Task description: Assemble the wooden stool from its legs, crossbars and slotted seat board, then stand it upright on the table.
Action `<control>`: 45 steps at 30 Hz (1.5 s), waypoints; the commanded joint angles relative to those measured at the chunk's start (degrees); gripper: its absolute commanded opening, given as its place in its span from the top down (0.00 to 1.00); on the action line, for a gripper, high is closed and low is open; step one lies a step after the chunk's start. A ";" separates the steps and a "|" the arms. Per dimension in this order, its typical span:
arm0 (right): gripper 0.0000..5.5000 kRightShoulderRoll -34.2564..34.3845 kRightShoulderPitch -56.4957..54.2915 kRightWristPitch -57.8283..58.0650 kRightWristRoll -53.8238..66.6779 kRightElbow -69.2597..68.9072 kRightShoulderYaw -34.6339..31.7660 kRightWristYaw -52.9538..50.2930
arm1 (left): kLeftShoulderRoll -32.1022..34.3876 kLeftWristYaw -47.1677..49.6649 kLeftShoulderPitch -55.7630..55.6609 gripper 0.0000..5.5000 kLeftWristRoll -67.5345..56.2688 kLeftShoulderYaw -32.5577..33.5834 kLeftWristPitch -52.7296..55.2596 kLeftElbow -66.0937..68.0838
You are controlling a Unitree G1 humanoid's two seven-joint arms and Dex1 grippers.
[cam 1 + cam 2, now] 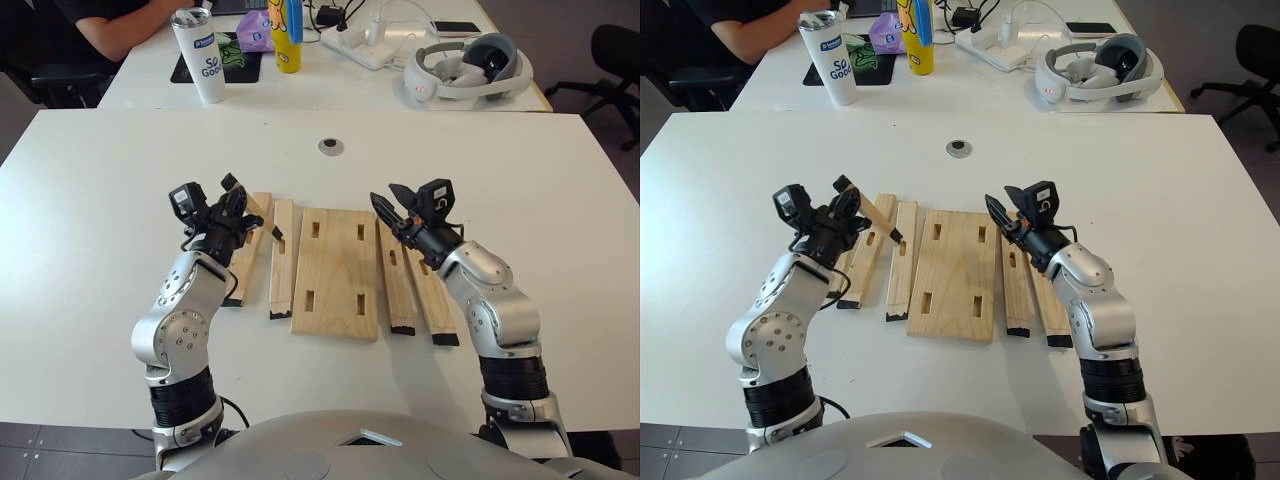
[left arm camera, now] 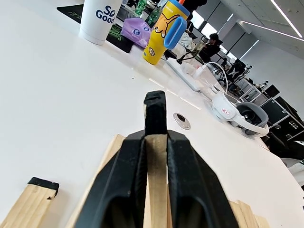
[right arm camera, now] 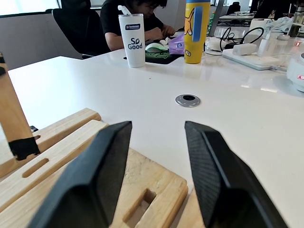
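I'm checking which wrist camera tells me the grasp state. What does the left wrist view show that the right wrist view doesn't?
Left wrist view: the left end effector shut on a black-tipped crossbar, its fingers pressed against both sides of it.
Right wrist view: the right end effector open and holding nothing, over a corner of the slotted seat board, with slotted legs beside it.
Shared: the white table, its round grommet, and the white tumbler and yellow bottle on the far table.

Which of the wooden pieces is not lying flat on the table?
The thin crossbar with black ends, clamped in the left gripper: it is held tilted, while the seat board and the legs lie flat.
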 commanded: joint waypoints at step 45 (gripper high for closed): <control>0.63 0.27 -6.08 3.12 -0.02 1.24 3.80 4.54 | 1.60 0.81 1.63 0.92 22.37 -20.36 -12.52 6.07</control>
